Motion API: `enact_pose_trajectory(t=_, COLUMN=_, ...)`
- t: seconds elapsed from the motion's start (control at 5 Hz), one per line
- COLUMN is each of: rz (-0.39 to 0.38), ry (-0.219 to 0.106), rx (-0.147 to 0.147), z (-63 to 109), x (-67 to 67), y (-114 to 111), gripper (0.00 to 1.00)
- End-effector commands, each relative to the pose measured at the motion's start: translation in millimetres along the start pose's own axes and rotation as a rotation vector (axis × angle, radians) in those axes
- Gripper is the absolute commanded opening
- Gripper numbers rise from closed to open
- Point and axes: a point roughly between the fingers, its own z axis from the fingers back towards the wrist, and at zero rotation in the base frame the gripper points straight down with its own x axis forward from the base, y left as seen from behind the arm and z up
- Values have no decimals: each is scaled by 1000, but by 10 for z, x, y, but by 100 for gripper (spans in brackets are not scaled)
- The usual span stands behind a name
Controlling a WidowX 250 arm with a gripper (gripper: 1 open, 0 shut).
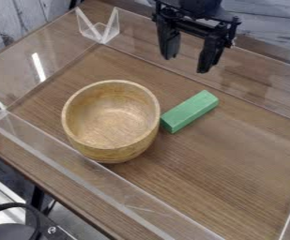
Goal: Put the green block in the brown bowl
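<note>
The green block (190, 112) lies flat on the wooden table, angled, just right of the brown bowl (110, 120) and nearly touching its rim. The bowl stands upright with nothing inside. My gripper (189, 49) hangs above the table behind the block, pointing down, its dark fingers (167, 42) spread apart and nothing between them. It is clear of both block and bowl.
Clear acrylic walls (35, 141) fence the wooden table (222, 169) on all sides. A small clear bracket (99, 26) stands at the back left corner. Bare wood lies in front of and to the right of the block.
</note>
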Motion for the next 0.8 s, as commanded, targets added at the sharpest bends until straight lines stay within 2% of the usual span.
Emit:
enact_pose_trajectory(t=0.0, rz=66, ry=21, rx=16, z=-183, x=75, y=-45, gripper=100)
enact_pose_trajectory(t=0.2, rz=-123, ry=58, rx=34, z=-456, x=98, y=-111, gripper=100)
enact_pose_trajectory(t=0.4, rz=-245, ry=70, rx=11, z=-660, x=87, y=-167, gripper=100)
enact_pose_trajectory(t=0.6, rz=-298, ry=79, rx=-10, z=-829, x=110, y=-194, gripper=100)
